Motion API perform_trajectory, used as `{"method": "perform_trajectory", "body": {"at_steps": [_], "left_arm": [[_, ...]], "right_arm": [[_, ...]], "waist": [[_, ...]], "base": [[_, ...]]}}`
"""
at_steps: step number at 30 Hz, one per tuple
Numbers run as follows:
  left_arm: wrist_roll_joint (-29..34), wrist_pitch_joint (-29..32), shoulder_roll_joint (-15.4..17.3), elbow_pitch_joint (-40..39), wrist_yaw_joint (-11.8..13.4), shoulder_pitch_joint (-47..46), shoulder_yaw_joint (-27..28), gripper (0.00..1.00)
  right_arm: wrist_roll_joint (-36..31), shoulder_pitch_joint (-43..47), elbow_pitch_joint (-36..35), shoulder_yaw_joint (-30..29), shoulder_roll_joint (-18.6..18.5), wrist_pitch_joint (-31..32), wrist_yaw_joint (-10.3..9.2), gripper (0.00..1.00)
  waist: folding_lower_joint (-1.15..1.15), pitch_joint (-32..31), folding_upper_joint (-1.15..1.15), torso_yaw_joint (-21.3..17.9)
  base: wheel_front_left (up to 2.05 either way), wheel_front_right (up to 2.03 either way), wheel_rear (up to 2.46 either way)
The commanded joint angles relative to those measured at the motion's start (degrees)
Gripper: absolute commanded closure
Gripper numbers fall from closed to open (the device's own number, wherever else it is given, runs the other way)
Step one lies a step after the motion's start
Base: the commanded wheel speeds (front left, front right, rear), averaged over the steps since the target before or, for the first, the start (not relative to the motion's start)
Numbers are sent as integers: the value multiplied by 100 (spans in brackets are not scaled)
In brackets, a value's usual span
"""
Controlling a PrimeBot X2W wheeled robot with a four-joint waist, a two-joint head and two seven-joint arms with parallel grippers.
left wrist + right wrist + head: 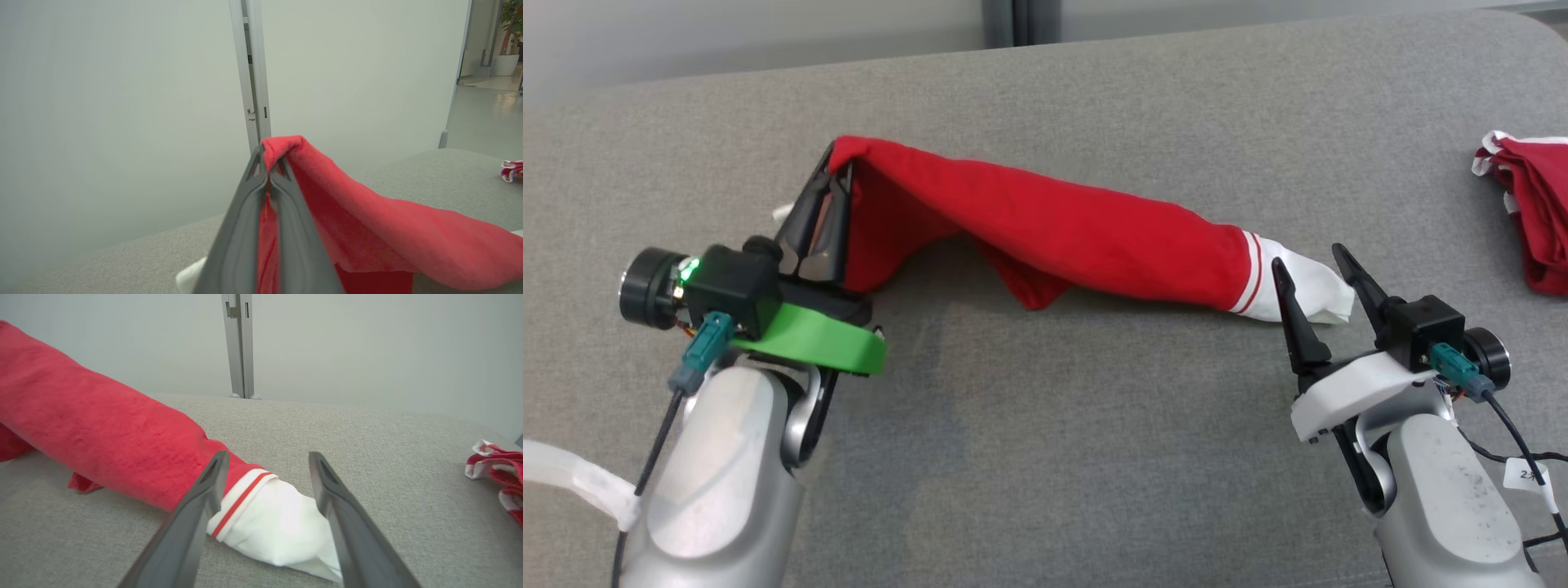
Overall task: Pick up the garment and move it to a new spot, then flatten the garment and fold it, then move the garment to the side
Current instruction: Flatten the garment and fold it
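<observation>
Grey fabric-covered table (1045, 457), broad, rounded at the far corners. Behind it, pale frosted wall panels (122, 102) joined by an upright metal post (255, 73). Far right in the left wrist view, a glossy floor (486, 110) and a potted plant (508, 36) in a white pot.

Across the middle of the table, a red garment (1054, 229), bunched into one long band. Left end held up clear of the table. Right end lying on the fabric and ending in a white cuff (1311, 290) edged with thin red and white stripes. Near the middle, a fold of red hanging down to the table. At the table's far right edge, well apart, a second red-and-white garment (1539, 212), folded in layers.

Left arm (727, 457) rising from the lower left, green collar at the wrist. Left claw (837, 163) pointing up and away, clamped tight on the raised end of the red garment, with cloth draped over the fingertips. Right arm (1445, 490) rising from the lower right, white collar at the wrist. Right claw (1308, 257) spread wide, low over the table, one finger on either side of the white cuff. Cannot tell whether either finger touches the cloth.
</observation>
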Motion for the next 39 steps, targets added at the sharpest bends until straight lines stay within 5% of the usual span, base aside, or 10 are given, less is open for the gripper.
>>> {"method": "perform_trajectory", "body": {"at_steps": [1,11,22,24,25,39], "left_arm": [[-71,-1,95,106,-14,-229,-11,100],[-117,-1,488,1164,-8,-1723,-441,100],[-11,-1,287,2396,7,-3133,-395,100],[0,-1,220,2499,30,-3199,-347,54],[24,-1,177,2544,50,-3209,-316,0],[-114,-1,-433,2097,15,-1413,-24,0]], "right_arm": [[41,-46,-30,11,-19,1,-9,0],[362,-198,-179,183,-15,1,-9,0],[612,-323,-290,349,-12,1,-9,0],[620,-328,-311,338,-13,1,-9,0],[621,-331,-319,325,-14,1,-9,0],[464,-299,-220,225,-14,0,-9,0]], "waist": [[0,208,0,-172],[0,807,0,-714],[0,1265,0,-1125],[0,1299,0,-1127],[0,1315,0,-1116],[0,1072,0,-645]], "base": [[0,0,0],[0,0,0],[0,0,0],[0,0,0],[0,0,0],[0,0,0]]}}
